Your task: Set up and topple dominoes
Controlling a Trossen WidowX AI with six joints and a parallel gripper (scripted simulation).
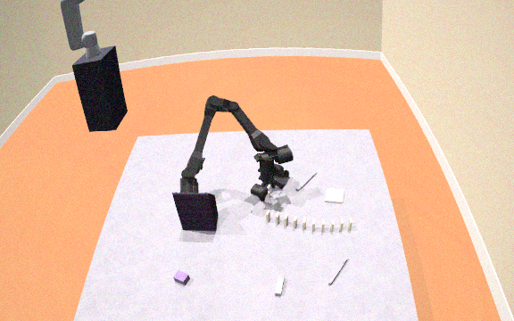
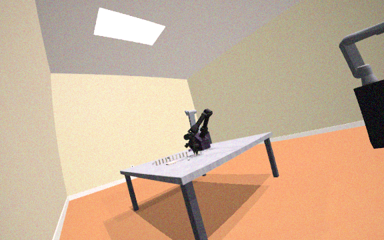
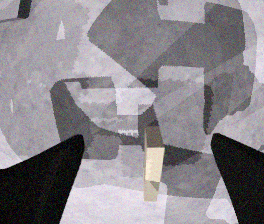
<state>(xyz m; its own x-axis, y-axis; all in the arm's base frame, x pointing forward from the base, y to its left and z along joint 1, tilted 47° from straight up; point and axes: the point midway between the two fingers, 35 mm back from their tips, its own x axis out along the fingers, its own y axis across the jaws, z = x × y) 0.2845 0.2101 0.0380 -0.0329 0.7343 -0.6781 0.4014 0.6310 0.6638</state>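
Observation:
A slightly curved row of several cream dominoes (image 1: 303,224) (image 2: 172,159) stands upright on the table, right and in front of the arm. My gripper (image 1: 269,193) (image 2: 196,153) (image 3: 149,141) is open and low over the table, behind the left end of the row in the top view. In the wrist view a single cream domino (image 3: 154,162) is between the spread fingers, touching neither; its pose is hard to tell. The arm mostly hides it in the top view. The row is not in the wrist view.
A white square (image 1: 335,195) and a thin dark stick (image 1: 307,182) lie right of the gripper. Toward the front lie another dark stick (image 1: 338,272), a white block (image 1: 279,285) and a purple block (image 1: 181,277). A grey arm on a black pedestal (image 1: 101,91) (image 2: 382,113) stands off the table.

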